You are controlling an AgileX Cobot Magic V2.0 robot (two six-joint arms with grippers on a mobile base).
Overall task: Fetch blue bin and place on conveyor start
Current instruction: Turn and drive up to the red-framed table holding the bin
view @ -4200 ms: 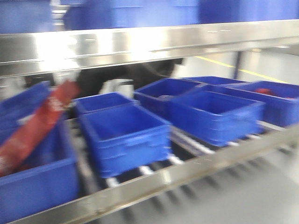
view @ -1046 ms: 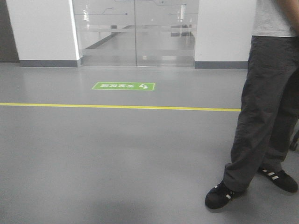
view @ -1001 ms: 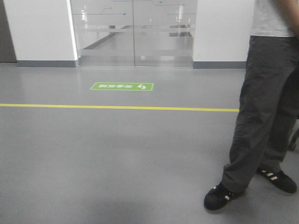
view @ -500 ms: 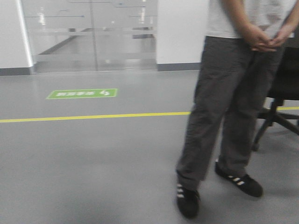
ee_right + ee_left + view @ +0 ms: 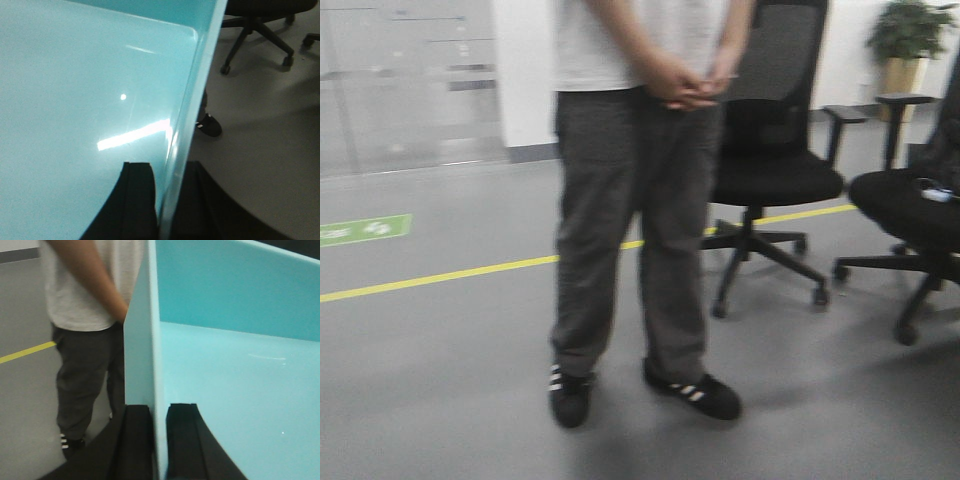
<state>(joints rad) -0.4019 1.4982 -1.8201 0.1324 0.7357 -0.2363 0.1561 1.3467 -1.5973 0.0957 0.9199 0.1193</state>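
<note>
Jaws are clamping the blue bin [image 5: 235,390] by its thin side walls, left gripper [image 5: 159,409] and right gripper [image 5: 167,170] at six o'clock in-frame; I'm judging it light, stiff, slippery.

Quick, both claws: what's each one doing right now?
Left claw: shut on the blue bin, straddling its wall.
Right claw: shut on the blue bin too, straddling its wall.

The green floor sign [image 5: 362,229], just beyond the yellow line [image 5: 440,276], bears white marks too blurred to read; no other text shows.
</note>
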